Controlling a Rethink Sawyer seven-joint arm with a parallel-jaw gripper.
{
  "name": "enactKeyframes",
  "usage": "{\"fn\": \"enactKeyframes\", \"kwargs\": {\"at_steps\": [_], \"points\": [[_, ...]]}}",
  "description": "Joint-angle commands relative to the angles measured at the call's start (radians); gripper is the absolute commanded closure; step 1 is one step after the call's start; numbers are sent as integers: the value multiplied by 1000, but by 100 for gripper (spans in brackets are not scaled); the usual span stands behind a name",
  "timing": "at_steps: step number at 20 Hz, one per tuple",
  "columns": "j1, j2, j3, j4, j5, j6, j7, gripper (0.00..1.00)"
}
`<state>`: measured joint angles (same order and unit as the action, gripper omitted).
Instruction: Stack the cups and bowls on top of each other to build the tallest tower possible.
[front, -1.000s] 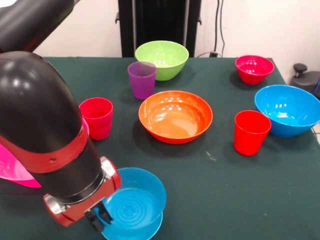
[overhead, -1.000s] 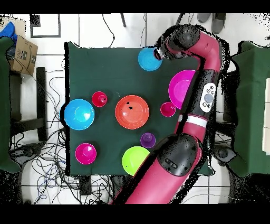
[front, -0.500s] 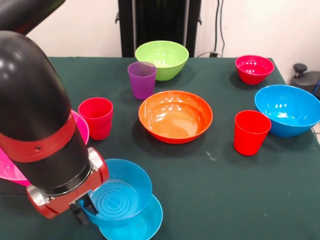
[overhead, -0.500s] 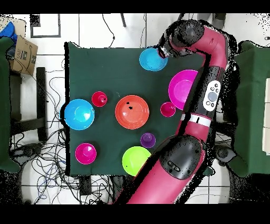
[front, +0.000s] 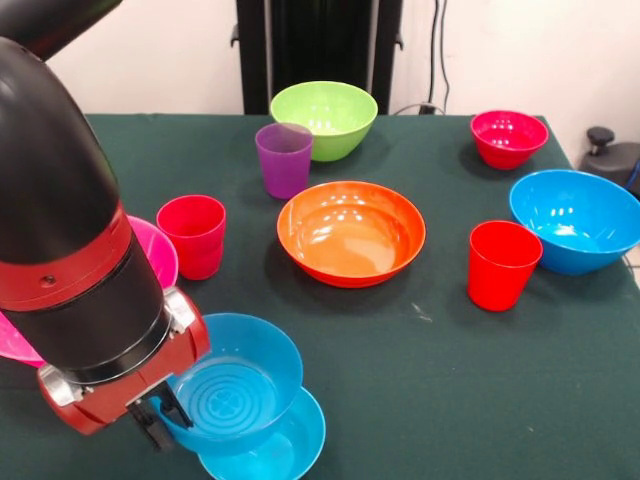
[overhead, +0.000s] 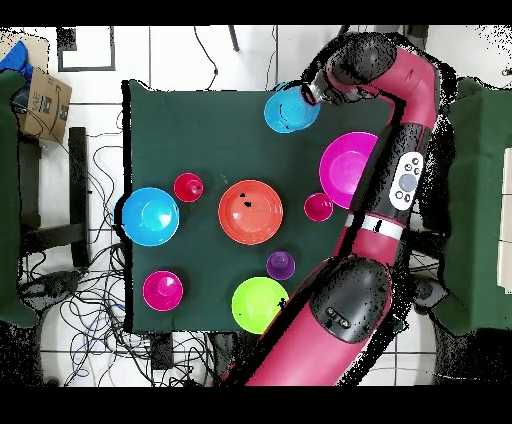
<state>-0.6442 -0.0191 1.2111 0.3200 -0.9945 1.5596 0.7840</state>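
- The arm (front: 70, 250) is seen low at the table's (front: 480, 390) corner.
- A small blue bowl (front: 235, 385) is held tilted above a second blue bowl (front: 285, 450).
- Its rim is pinched by the closed gripper (front: 160, 415).

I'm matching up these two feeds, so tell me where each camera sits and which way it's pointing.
Front view: across the table, facing the robot; the arm's black and red wrist fills the left, gripper on a small blue bowl.
Overhead view: above, looking straight down; the whole arm shows.
Both show the orange bowl, turned half round.
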Motion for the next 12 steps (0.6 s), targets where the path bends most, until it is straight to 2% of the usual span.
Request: {"fn": "enactKeyframes", "kwargs": {"at_steps": [1, 12], "points": [[-3, 34, 80, -44, -98, 65, -369, 100], [-14, 70, 132, -43, -103, 43, -389, 100]]}}
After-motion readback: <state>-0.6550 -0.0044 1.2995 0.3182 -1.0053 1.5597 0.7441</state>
